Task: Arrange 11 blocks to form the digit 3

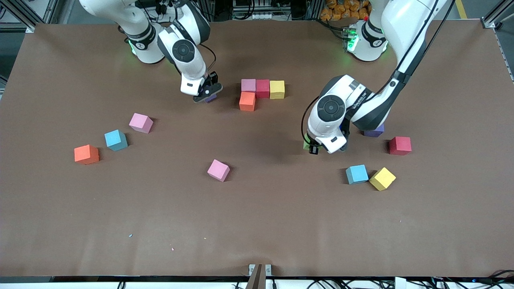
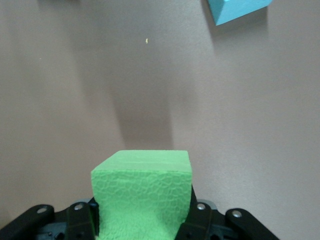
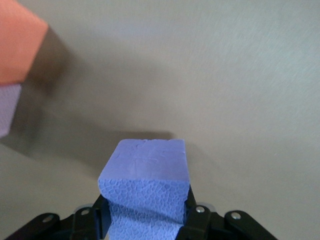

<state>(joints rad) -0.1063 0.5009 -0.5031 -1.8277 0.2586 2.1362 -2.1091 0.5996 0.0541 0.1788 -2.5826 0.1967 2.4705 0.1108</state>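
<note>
Nearest the front camera's edge of the worktop (image 1: 257, 224) lie a yellow block (image 1: 382, 178) and a blue block (image 1: 357, 174), just beside each other toward the left arm's end, and a pink block (image 1: 218, 170) near the middle. Farther back, toward the right arm's end, sit an orange block (image 1: 86, 154), a second blue block (image 1: 116, 140) and a second pink block (image 1: 141, 123). A red block (image 1: 400, 145) rests toward the left arm's end, with a purple block (image 1: 374, 131) a little farther back, partly hidden by the arm. The left gripper (image 1: 314, 147) has its jaws closed on a green block (image 2: 144, 192). Farther still, the right gripper (image 1: 208, 95) is closing its jaws on a second purple block (image 3: 146, 192), low over the worktop. Beside it, a second orange block (image 1: 247, 101) touches a row of pink (image 1: 248, 85), red (image 1: 262, 88) and yellow (image 1: 277, 89) blocks.
</note>
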